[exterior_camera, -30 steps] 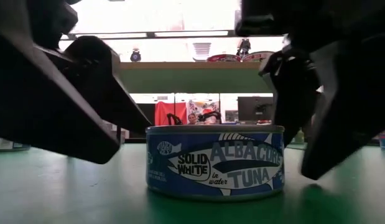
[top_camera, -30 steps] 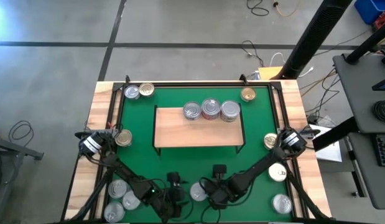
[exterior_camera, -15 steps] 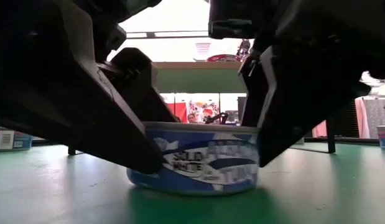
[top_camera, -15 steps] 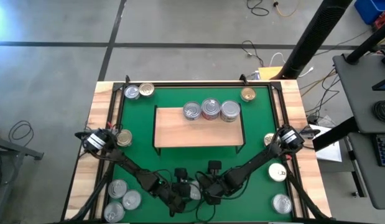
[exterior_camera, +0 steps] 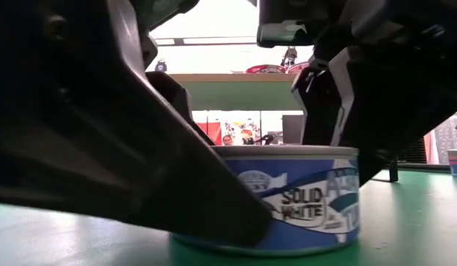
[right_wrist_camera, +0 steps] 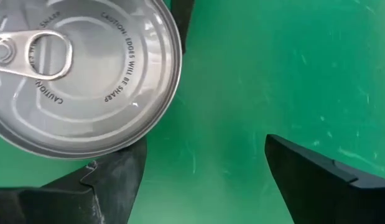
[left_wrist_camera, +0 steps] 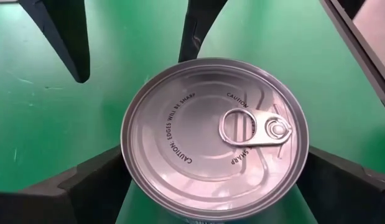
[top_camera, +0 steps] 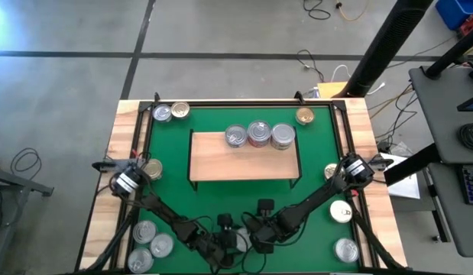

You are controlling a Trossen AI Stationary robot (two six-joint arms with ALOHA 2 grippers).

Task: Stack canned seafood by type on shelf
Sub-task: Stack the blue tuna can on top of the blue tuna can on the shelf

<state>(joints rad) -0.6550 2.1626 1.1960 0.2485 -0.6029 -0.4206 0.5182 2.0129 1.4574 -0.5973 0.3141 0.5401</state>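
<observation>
With the tuna tin upright on the green mat and straddled by the left gripper, fingers wide apart either side, not yet clamped. Right gripper also spread, tin just beside one finger, not between. Left better placed; shelf well ahead

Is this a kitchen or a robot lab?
Probably a robot lab or workshop: bare concrete floor with loose cables, a desk with a keyboard, and a green mat for practice.
</observation>
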